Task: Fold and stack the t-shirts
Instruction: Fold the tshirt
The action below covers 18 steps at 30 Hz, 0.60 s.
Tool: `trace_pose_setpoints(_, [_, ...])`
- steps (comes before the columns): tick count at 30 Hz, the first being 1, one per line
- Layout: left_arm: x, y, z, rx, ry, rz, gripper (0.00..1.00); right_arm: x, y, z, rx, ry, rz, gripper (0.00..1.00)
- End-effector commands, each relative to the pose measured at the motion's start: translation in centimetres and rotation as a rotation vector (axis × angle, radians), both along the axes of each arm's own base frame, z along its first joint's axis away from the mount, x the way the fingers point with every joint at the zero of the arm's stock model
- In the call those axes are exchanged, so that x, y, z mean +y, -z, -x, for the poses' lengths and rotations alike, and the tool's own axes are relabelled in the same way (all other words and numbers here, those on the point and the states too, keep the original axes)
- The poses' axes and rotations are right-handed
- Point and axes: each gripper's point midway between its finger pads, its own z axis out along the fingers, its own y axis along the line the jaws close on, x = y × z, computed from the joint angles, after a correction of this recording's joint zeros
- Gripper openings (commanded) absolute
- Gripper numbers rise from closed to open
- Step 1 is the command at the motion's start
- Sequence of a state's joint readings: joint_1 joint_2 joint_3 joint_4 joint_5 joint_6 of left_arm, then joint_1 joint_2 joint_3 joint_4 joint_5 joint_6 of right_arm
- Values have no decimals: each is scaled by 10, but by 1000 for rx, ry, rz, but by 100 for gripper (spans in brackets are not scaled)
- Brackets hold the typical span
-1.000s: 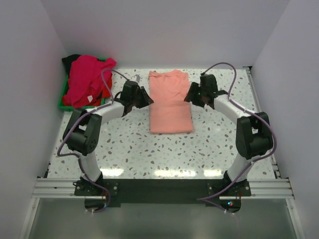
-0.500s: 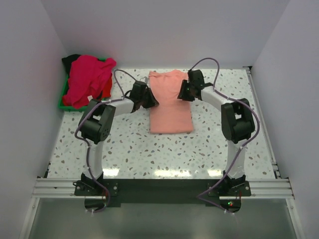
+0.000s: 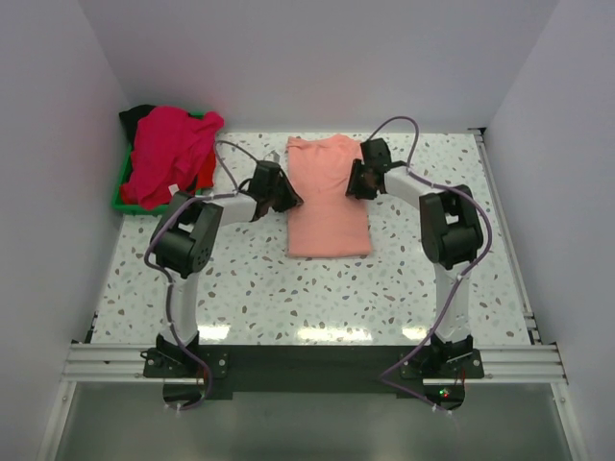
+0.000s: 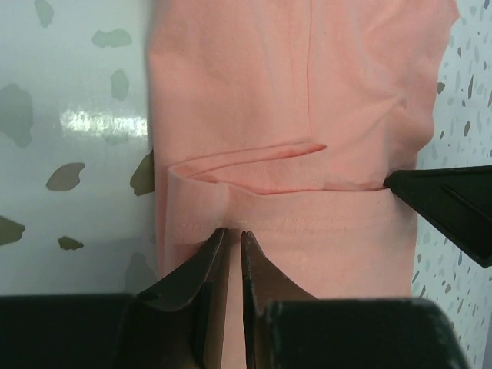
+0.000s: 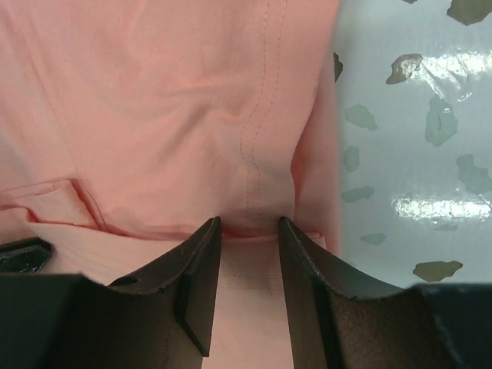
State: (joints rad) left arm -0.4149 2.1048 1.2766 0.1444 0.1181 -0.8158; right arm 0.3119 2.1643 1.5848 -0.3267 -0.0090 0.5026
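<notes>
the left gripper (image 4: 231,235) is closed down to a thin slit. its two fingertips pinch a stitched hem at the left edge of the salmon-pink t-shirt (image 3: 329,216). just beyond the tips the cloth is drawn up into a small raised fold that runs across the shirt. the right gripper (image 5: 250,231) has its jaws only partly closed, and the same shirt lies flat under the gap from one pad to the other, so it does not yet have hold of the right edge. a stitched seam runs straight into that gap. in the left wrist view one black finger of the right gripper shows at the opposite edge of the shirt, level with the fold, so the two grippers face each other across it.

the shirt lies on the speckled table (image 3: 288,279), in the far middle, folded into a long narrow strip. its long axis runs near to far. the collar end points far, toward the back wall, and the straight bottom edge points near, toward the arm bases. both grippers are at about the middle of its length.

well apart, at the far left corner, stands a green tray (image 3: 119,199) with a loose heap in it. a magenta-pink t-shirt (image 3: 165,154) lies on top, a red t-shirt (image 3: 205,173) shows at its right side, and a black t-shirt (image 3: 137,114) pokes out at the far edge.
</notes>
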Motion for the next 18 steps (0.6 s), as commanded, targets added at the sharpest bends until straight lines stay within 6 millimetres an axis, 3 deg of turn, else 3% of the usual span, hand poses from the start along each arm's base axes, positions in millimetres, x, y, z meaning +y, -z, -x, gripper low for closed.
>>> trace_pose_setpoints(1, [26, 20, 21, 74, -66, -68, 17, -11, 12, 24, 49, 0, 59, 41])
trace_pose_setpoints(8, [30, 9, 52, 63, -79, -32, 16, 0, 18, 61, 63, -32, 66, 41])
trace_pose_setpoints(14, [31, 13, 99, 75, -65, -35, 15, 16, 28, 104, 82, -85, 81, 41])
trace_pose_setpoints(15, [30, 11, 104, 64, -60, -29, 15, 19, 22, 107, 61, -91, 71, 41])
trace_pose_setpoints(17, [30, 4, 113, 49, -64, -20, 15, 21, 29, 128, 81, -111, 87, 41])
trace_pose_setpoints(18, [33, 11, 126, 66, -61, -30, 15, 24, 24, 131, 66, -116, 80, 41])
